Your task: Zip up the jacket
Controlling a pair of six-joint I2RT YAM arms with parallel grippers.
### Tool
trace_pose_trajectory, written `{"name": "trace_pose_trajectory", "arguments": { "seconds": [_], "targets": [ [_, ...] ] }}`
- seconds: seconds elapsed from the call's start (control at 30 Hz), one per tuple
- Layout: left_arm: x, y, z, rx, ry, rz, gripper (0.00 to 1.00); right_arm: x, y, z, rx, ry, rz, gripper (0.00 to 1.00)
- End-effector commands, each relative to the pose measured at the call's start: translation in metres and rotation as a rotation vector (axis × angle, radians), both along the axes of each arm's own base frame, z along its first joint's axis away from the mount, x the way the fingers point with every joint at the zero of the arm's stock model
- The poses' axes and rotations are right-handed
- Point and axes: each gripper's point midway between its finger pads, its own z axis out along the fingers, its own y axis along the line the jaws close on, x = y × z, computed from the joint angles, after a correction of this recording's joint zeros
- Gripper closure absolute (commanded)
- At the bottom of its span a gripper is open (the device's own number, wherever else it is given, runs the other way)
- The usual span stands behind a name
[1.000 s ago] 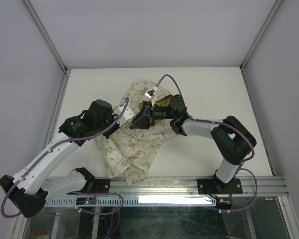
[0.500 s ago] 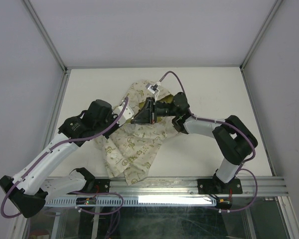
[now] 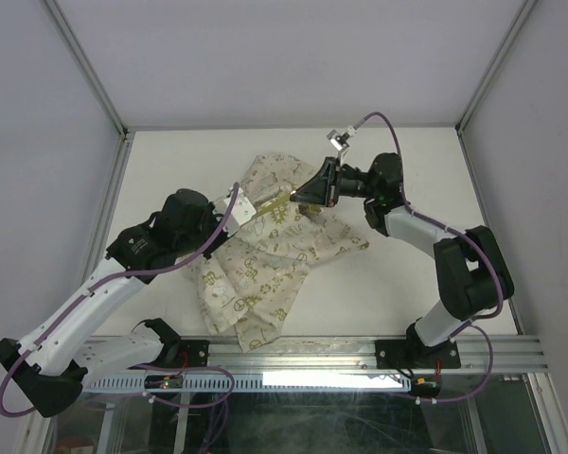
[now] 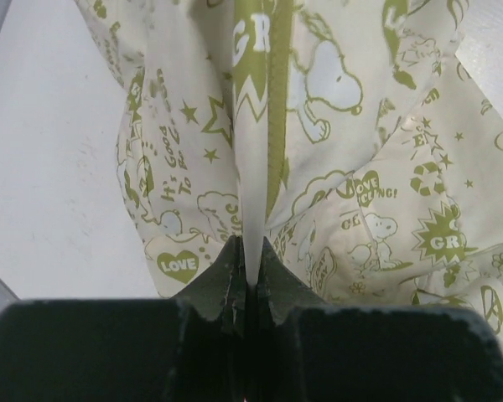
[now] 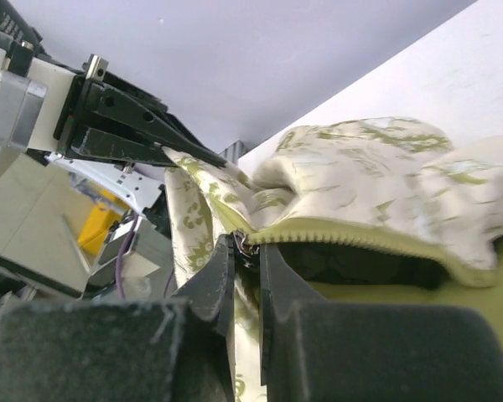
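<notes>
1. Seen from above, the jacket [image 3: 265, 265] lies rumpled on the white table [image 3: 417, 284], with its upper part lifted and drawn taut between the two arms. The left gripper [image 3: 254, 209] is clamped on the cloth at its tip, and the right gripper [image 3: 306, 196] grips the other end of the stretched olive edge. Bare tabletop spreads behind and beside the right gripper, and the enclosure walls stand well apart from both.
2. At the left wrist, the left gripper [image 4: 247, 272] is closed to a slit on a thin fold of the jacket [image 4: 352, 117], which runs straight out from the fingertips. The cloth is soft and cream, printed with olive cartoon dogs, stars and hearts, and it sags in loose folds on either side. Bare table [image 4: 42, 167] lies off to one side.
3. At the right wrist, the right gripper [image 5: 246, 251] is narrow and pinches the small metal zipper slider [image 5: 246, 244]. Ridged olive zipper teeth [image 5: 360, 239] run sideways from the fingertips above the plain lining [image 5: 469, 310]. Beyond, the left gripper [image 5: 203, 156] holds the jacket's [image 5: 360, 180] edge.
</notes>
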Motion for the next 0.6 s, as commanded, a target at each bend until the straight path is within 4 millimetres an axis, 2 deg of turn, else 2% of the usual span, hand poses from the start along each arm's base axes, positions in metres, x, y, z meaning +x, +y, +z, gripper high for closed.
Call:
{"name": "trace_pose_trajectory", "arguments": {
  "seconds": [0.0, 0.07, 0.1, 0.13, 0.27, 0.33, 0.37, 0.43, 0.57],
  "targets": [
    [-0.016, 0.035, -0.01, 0.093, 0.029, 0.077, 1.0, 0.052, -0.062, 0.02, -0.018, -0.118, -0.23, 1.0],
    [-0.017, 0.037, -0.009, 0.095, 0.025, 0.086, 1.0, 0.069, -0.089, 0.016, -0.045, -0.05, -0.307, 1.0],
    [-0.017, 0.039, -0.008, 0.096, 0.019, 0.092, 1.0, 0.083, -0.104, 0.014, -0.073, -0.105, -0.371, 1.0],
    [-0.017, 0.04, -0.007, 0.099, 0.015, 0.097, 1.0, 0.088, -0.116, 0.013, -0.088, -0.083, -0.404, 1.0],
    [-0.017, 0.047, -0.004, 0.108, -0.001, 0.118, 1.0, 0.102, -0.163, 0.014, -0.129, 0.065, -0.518, 1.0],
    [-0.018, 0.048, -0.005, 0.107, -0.003, 0.121, 1.0, 0.105, -0.182, 0.021, -0.13, 0.079, -0.568, 1.0],
    [-0.018, 0.048, -0.005, 0.107, -0.003, 0.125, 1.0, 0.104, -0.19, 0.027, -0.128, 0.075, -0.589, 1.0],
    [-0.017, 0.05, -0.007, 0.114, -0.004, 0.132, 1.0, 0.126, -0.222, 0.029, -0.236, -0.139, -0.761, 1.0],
    [-0.012, 0.052, -0.009, 0.126, -0.023, 0.146, 1.0, 0.127, -0.255, 0.046, -0.283, -0.17, -0.878, 1.0]
  ]
}}
